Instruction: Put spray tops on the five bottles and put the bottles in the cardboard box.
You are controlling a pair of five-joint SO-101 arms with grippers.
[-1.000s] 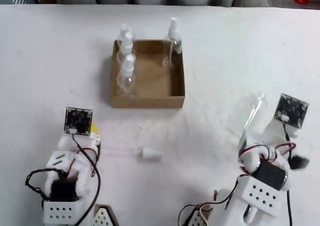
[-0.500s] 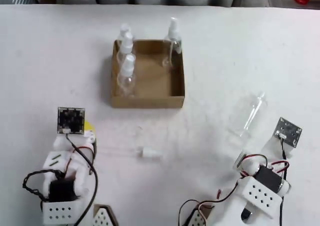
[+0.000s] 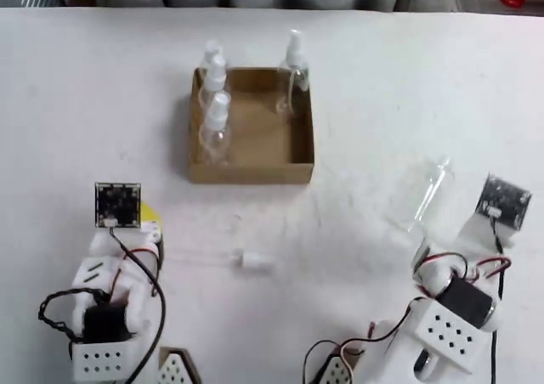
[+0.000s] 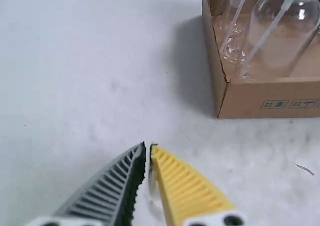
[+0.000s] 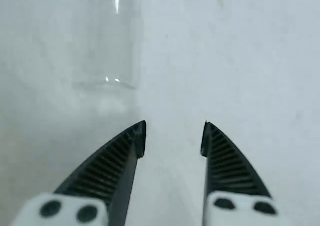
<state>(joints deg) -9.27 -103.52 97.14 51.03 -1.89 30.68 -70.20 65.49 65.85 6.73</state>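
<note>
The box (image 3: 251,173) sits far-centre on the counter (image 3: 85,104), with capped bottles (image 3: 218,116) standing inside (along its left and right walls). One uncapped bottle (image 3: 422,199) lies on its side to the right, its base just beyond the right hand (image 5: 173,131), whose fingers are spread with nothing between them. A spray top (image 3: 252,261) lies near-centre, tube pointing left. The left hand (image 4: 148,148), near left, is pressed together, pinching nothing.
</note>
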